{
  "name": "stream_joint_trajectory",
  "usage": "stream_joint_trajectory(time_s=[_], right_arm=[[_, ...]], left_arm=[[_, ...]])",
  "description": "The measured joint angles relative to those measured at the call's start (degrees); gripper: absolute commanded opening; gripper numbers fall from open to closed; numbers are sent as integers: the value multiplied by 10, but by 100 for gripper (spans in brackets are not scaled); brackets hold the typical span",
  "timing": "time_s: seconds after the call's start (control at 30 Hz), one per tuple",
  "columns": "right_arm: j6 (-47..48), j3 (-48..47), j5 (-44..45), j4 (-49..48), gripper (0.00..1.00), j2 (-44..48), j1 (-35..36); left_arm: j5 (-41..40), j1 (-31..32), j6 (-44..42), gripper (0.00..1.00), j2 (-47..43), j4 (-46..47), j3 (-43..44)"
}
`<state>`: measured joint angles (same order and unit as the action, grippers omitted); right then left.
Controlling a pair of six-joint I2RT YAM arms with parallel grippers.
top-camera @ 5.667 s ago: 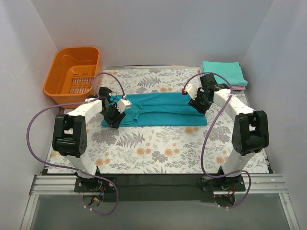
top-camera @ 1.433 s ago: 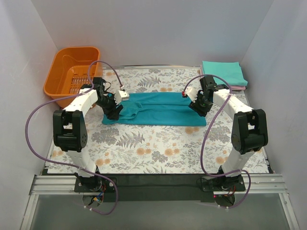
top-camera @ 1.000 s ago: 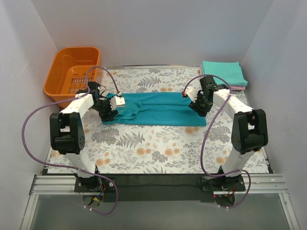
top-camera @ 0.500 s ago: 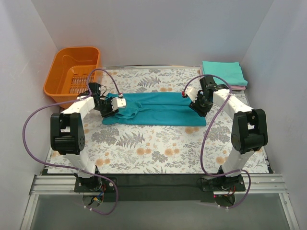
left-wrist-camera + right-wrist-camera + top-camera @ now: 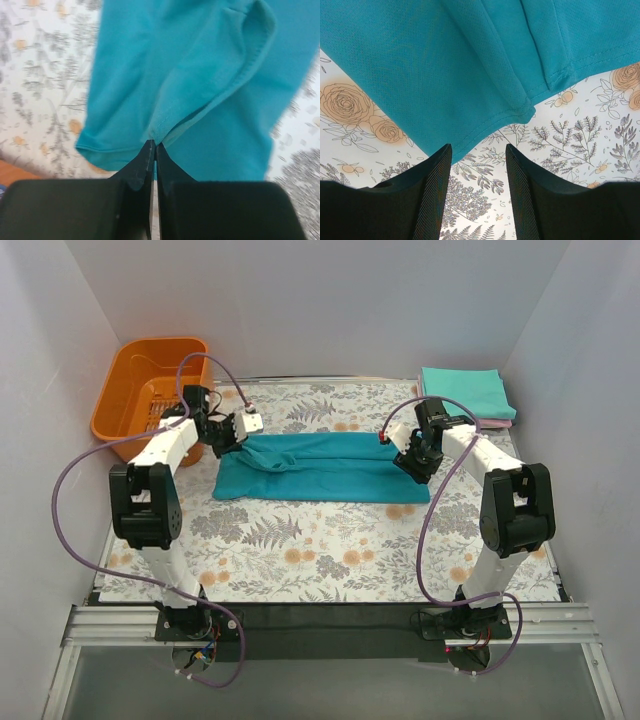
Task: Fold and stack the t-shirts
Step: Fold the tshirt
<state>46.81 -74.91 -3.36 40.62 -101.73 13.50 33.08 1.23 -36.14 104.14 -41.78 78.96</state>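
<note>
A deep teal-blue t-shirt [image 5: 325, 466] lies folded lengthwise into a long band across the middle of the table. My left gripper [image 5: 232, 436] is shut on a pinch of its cloth at the band's far left corner; in the left wrist view the shut fingertips [image 5: 152, 148] grip a raised fold of the shirt [image 5: 200, 75]. My right gripper [image 5: 416, 466] is open and empty just above the band's right end; in the right wrist view the shirt's hem [image 5: 470, 65] lies ahead of the gripper [image 5: 477, 150]. A folded mint-teal shirt [image 5: 462, 392] lies on a pink one [image 5: 498, 423] at the far right.
An orange plastic basket [image 5: 152, 392] stands at the far left corner, close behind my left arm. The table carries a floral cloth [image 5: 320, 550]. White walls close in on the left, back and right.
My left gripper has moved back towards the basket and lifted the shirt's left corner with it, pulling that end up and away. My right gripper has hardly moved.
</note>
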Motion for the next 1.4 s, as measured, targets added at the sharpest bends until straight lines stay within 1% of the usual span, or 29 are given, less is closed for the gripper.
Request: stream_joint_trajectory(time_s=[0.13, 0.27, 0.33, 0.47, 0.53, 0.57, 0.6, 0.67, 0.77, 0.9, 1.0, 1.03, 1.07, 1.13, 1.17, 1.23, 1.33, 1.4], right_arm=[[0, -3, 0, 0, 46, -2, 0], [1, -9, 0, 0, 46, -7, 0], [1, -11, 1, 2, 46, -9, 0], [1, -15, 2, 2, 46, -9, 0], [1, -16, 2, 2, 46, -9, -1], [1, -16, 2, 3, 46, -9, -1], [1, -16, 2, 3, 47, -9, -1], [1, -18, 1, 5, 47, -11, -2], [0, -27, -2, 9, 46, -19, -3], [0, -45, -11, 14, 43, -30, -3], [-5, -76, -20, 17, 41, -49, -3], [-7, -89, -23, 17, 41, -57, -3], [-10, -101, -28, 15, 40, -66, -3], [-17, -125, -35, 15, 38, -85, -3], [-20, -138, -39, 14, 36, -97, -3], [-25, -158, -45, 14, 34, -117, -3], [-33, -182, -54, 13, 29, -149, -3], [-37, -190, -57, 13, 28, -165, -3]], left_arm=[[5, 0, 56, 0, 75, 3, 109], [-1, 0, 106, 0, 146, 10, 185], [-9, 0, 125, 0, 178, 16, 210], [-21, 0, 150, 0, 207, 15, 213], [-24, 1, 156, 0, 207, 15, 211], [-25, 2, 159, 2, 206, 17, 210], [-26, 3, 160, 9, 205, 19, 209], [-33, 7, 164, 28, 199, 26, 196], [-56, 17, 193, 32, 191, 43, 169], [-85, 24, 253, 32, 188, 58, 167], [-101, 20, 316, 33, 177, 63, 170], [-105, 18, 338, 33, 170, 63, 171], [-110, 17, 360, 37, 161, 63, 171], [-118, 14, 406, 37, 144, 65, 172], [-120, 12, 426, 36, 136, 64, 173], [-120, 10, 455, 31, 122, 61, 175], [-108, 9, 484, 28, 104, 50, 175], [-101, 12, 496, 27, 103, 43, 175]])
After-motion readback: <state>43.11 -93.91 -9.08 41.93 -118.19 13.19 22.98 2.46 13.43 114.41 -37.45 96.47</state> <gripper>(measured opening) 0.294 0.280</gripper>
